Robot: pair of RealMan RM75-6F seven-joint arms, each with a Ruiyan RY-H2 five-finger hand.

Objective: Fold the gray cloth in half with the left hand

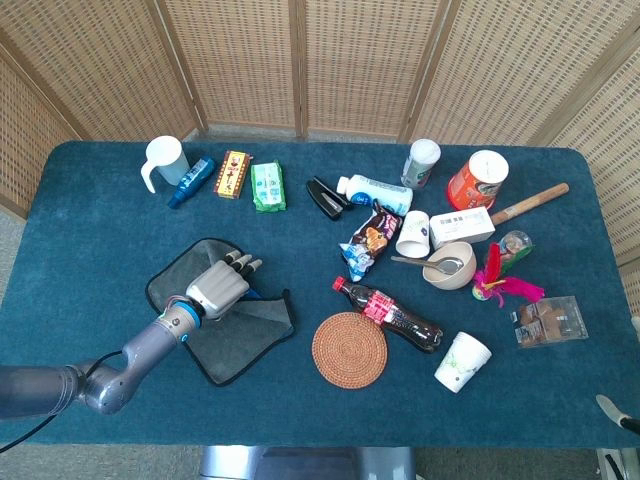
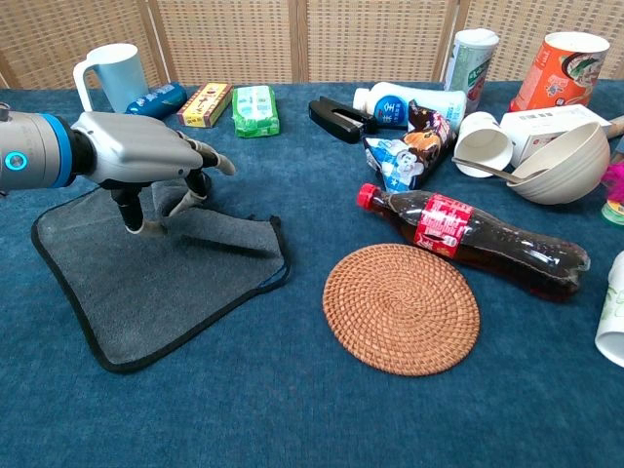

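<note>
Over the gray cloth [image 2: 146,283], left hand [image 2: 136,161], palm down, pinching a fold.

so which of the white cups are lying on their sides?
The white paper cup beside the beige bowl, mouth facing the camera. The handled mug at far left stands upright, and the printed cup near the woven coaster lies on its side too.
</note>
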